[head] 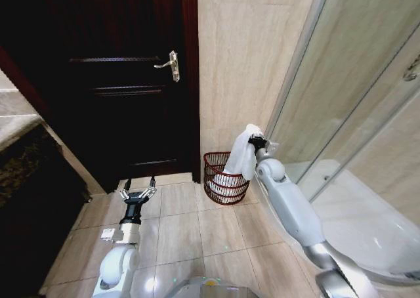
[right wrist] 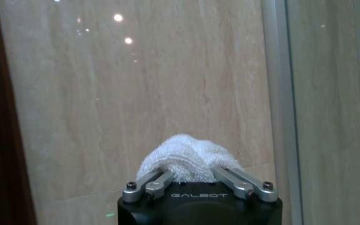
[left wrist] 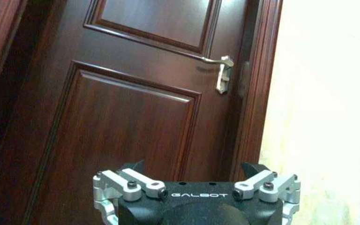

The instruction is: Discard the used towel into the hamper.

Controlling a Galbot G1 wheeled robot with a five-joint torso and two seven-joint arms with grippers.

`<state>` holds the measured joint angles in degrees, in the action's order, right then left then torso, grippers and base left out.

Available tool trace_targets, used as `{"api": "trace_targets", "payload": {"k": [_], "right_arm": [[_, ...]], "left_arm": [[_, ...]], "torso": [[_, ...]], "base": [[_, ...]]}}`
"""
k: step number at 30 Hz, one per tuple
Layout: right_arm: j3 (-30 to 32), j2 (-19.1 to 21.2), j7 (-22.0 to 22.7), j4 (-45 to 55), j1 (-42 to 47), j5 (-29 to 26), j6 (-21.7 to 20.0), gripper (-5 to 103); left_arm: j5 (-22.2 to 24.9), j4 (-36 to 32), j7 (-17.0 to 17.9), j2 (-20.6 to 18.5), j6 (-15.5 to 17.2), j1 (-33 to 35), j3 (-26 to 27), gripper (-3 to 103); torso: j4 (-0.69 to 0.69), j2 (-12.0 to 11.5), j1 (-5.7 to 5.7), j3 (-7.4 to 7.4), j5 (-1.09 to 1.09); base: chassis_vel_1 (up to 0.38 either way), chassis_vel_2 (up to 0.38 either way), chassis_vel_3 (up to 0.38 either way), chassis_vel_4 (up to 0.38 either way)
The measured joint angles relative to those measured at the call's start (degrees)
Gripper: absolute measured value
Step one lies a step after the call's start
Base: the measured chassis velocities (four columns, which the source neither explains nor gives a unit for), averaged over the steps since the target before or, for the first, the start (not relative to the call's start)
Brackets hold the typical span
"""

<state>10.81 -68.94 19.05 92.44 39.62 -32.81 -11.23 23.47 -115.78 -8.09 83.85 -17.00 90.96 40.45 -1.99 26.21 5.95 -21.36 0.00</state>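
A white towel hangs from my right gripper, which is shut on its top end above the right rim of the hamper. The towel's lower part drapes down into the reddish-brown wire basket, which stands on the floor against the beige wall. In the right wrist view the bunched towel bulges between the closed fingers. My left gripper is held low over the floor tiles, left of the hamper, open and holding nothing, pointing at the dark door. The left wrist view has the gripper's knuckles and the door.
A dark wooden door with a metal lever handle stands left of the hamper. A glass shower enclosure runs along the right. A dark cabinet lines the left side. Beige floor tiles lie between.
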Motion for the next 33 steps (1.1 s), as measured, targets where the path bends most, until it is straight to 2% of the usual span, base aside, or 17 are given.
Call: {"api": "trace_targets", "payload": {"k": [23,33], "right_arm": [[1.02,2.09,1.60,10.66,10.71,-0.18,0.45,9],[0.76,2.58,1.65,12.95,12.32,-0.84,0.48,9]], "left_arm": [[-1.54,-1.19,1.13,1.40,0.16,0.44,-2.34,100],[-1.48,-1.77,1.48,2.68,0.81,1.25,-1.11,100]], "torso": [[-0.01,0.00,0.00,0.00,0.00],[-0.01,0.00,0.00,0.00,-0.01]], "base": [[-0.050,0.044,0.048,-0.047],[-0.071,0.072,0.071,-0.073]]}}
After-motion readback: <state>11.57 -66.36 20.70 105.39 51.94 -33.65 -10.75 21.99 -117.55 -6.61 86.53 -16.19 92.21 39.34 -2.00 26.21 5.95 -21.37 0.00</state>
